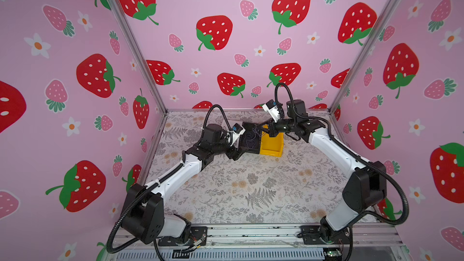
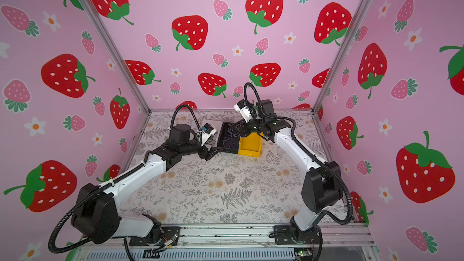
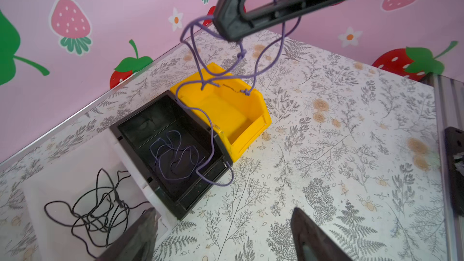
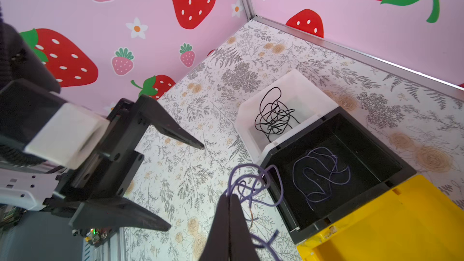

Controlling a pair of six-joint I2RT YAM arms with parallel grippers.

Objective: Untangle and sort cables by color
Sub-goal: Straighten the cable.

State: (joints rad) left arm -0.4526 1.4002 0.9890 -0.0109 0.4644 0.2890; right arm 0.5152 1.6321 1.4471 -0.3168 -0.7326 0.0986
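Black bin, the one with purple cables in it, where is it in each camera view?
In a top view: black bin, mid-table near the back wall.
In a top view: same spot.
Left wrist: between the white bin and yellow bin.
Right wrist: again between them, purple cables inside.
Landmark: the yellow bin beside it.

Laboratory robot test cell: two arms (image 1: 175,174) bolted to an aluminium rail (image 1: 251,234), enclosed by strawberry-print panels (image 1: 226,1) on aluminium posts (image 1: 135,43), over a floral-patterned worktop (image 1: 251,184).
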